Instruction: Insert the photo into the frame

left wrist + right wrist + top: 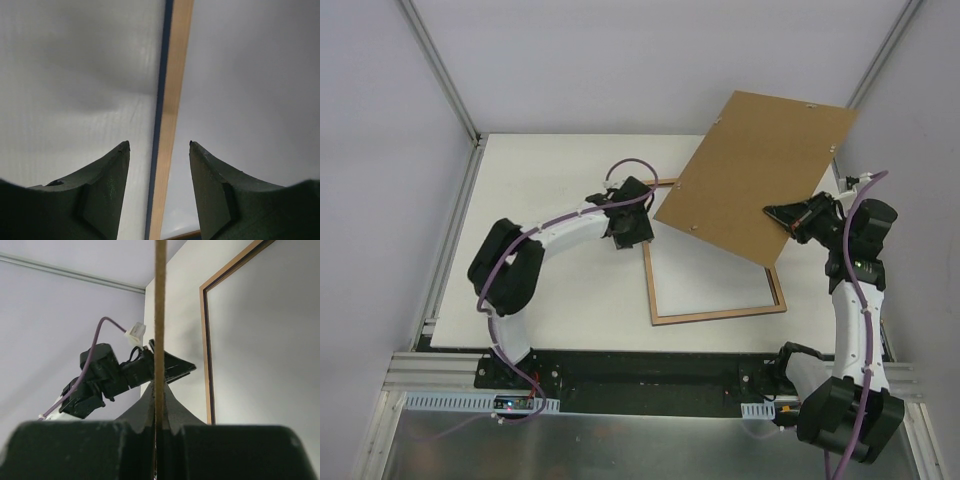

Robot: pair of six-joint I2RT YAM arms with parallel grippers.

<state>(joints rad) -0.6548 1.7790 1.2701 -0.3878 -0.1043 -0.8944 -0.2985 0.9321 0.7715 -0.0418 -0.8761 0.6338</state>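
**Board lifted over frame, left hand astride the rail**

Top view. The frame [720, 314] lies flat on the worktop [570, 170], right of centre, wood-coloured back up. Its near rail and near-left corner show plainly. Its far part is hidden under the board [760, 170]. The board is plain brown and tilted, with its far right corner past the worktop edge. The right hand [788, 216] grips the board at its right edge. The left hand [630, 228] sits at the far end of the frame's left rail, just beside the board's left corner.

Left wrist view. The frame rail [172, 100] runs straight up the middle, pale wood with a navy strip along its left side. The left hand [158, 144] stands apart, one finger on each side of the rail. The fingers [105, 190] show a gap on both sides and touch nothing. There is grey surface to either side of the rail, and I cannot tell what it is.

Right wrist view. The right hand [160, 405] is together, clamped on the board [160, 300], which is seen edge-on as a thin upright brown line. Beyond it, the frame [204, 340] lies on the pale worktop [175, 300]. The left arm [100, 375] is to the left, with a purple cable looped over it.
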